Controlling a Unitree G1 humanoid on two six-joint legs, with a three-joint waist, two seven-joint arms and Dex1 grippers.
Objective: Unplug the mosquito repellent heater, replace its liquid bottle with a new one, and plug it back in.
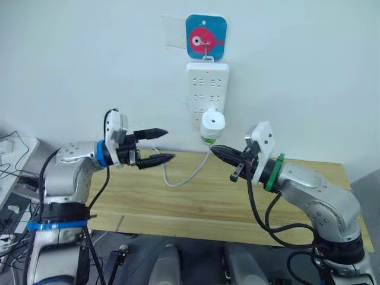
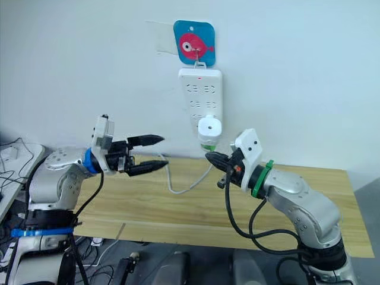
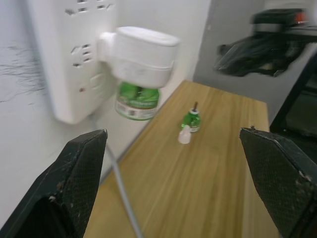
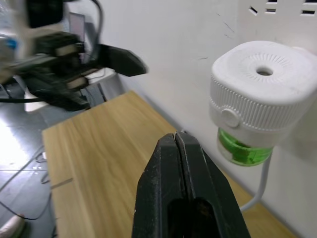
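The white mosquito repellent heater [image 1: 212, 121] sits plugged into the lower part of a wall power strip [image 1: 206, 83], and a green liquid bottle [image 1: 207, 139] hangs under it. In the left wrist view, a second small green bottle [image 3: 190, 121] stands on the table beside a white cap [image 3: 184, 135]. My left gripper [image 1: 169, 145] is open and empty, held in the air to the left of the heater. Just below and slightly right of the heater's bottle, my right gripper [image 1: 215, 149] is shut on nothing and clear of it.
A fish-patterned hook plate [image 1: 205, 37] holds the strip on the white wall. The strip's white cable [image 1: 178, 180] loops down onto the wooden table [image 1: 178, 205]. Cables and gear [image 1: 12, 154] lie beyond the table's left end.
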